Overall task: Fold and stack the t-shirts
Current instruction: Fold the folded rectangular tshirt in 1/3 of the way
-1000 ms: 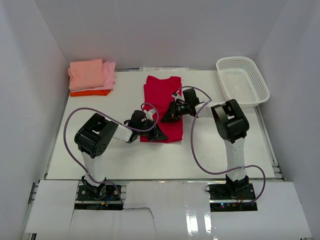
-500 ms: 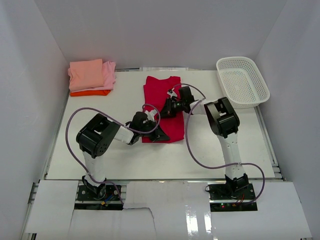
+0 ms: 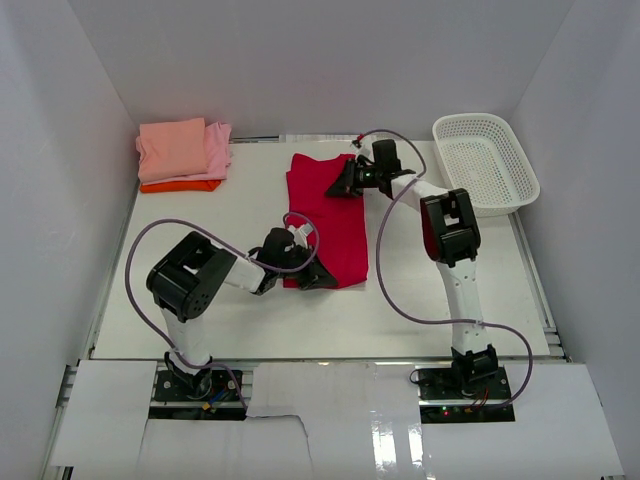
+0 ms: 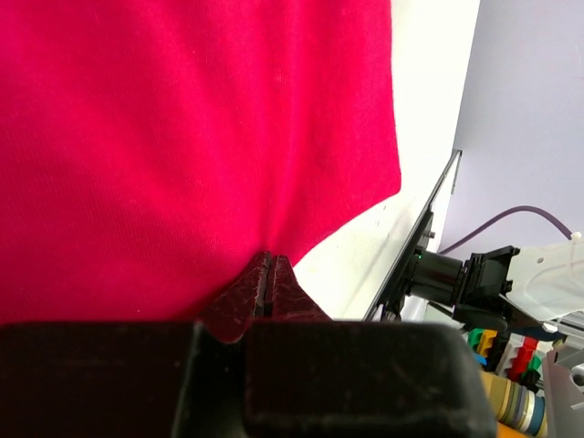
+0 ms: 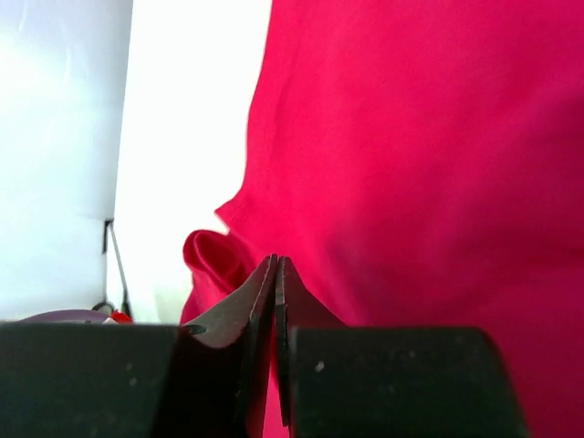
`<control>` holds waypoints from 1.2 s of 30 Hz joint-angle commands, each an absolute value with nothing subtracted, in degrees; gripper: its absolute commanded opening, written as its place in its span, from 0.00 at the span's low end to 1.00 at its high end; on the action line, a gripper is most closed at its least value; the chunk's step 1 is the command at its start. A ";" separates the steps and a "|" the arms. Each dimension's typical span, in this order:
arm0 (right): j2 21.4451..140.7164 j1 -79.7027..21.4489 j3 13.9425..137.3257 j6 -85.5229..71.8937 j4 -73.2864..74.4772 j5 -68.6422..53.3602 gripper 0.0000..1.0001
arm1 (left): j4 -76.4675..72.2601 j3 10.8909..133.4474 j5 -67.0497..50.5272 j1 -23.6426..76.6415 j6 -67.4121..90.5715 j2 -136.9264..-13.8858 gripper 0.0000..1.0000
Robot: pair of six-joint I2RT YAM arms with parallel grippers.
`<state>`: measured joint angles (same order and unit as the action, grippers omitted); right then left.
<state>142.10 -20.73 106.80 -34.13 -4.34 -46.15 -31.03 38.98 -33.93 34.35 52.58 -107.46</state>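
Note:
A crimson-red t-shirt (image 3: 330, 215) lies folded into a long strip in the middle of the table. My left gripper (image 3: 318, 280) is shut, its tips pressing on the shirt's near hem (image 4: 301, 182), where creases run toward them. I see no cloth between its jaws. My right gripper (image 3: 340, 185) is shut too and rests low over the shirt's far part (image 5: 411, 164), beside a small rolled fold (image 5: 208, 255). At the back left, folded salmon-pink (image 3: 172, 148) and light pink (image 3: 218, 148) t-shirts lie on an orange one (image 3: 180, 186).
A white lattice basket (image 3: 485, 160) stands at the back right, close to the right arm. White walls enclose the table on three sides. Purple cables loop from both arms over the table.
My right gripper has slid from the middle of the red t-shirt toward its far end. The left gripper has shifted slightly toward the near hem. Both stayed shut.

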 commanded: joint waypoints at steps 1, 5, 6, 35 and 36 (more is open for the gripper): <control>133.72 -18.37 108.46 -29.45 -2.12 -44.82 0.08 | -21.98 37.88 -32.61 35.24 50.54 -105.65 0.00; 123.60 -18.63 108.37 -26.37 2.72 -45.79 0.08 | -18.47 42.35 -32.34 35.24 49.49 -104.07 0.00; 121.66 -18.63 108.37 -25.85 5.25 -45.70 0.08 | -16.72 44.97 -32.26 35.24 49.05 -103.80 0.00; 77.25 -16.44 42.11 -23.73 21.37 -43.51 0.90 | 13.18 30.42 -35.77 13.62 45.70 -61.53 0.98; 77.78 -16.44 41.49 -23.73 19.88 -43.16 0.88 | 13.18 28.50 -35.95 13.45 45.79 -61.26 0.98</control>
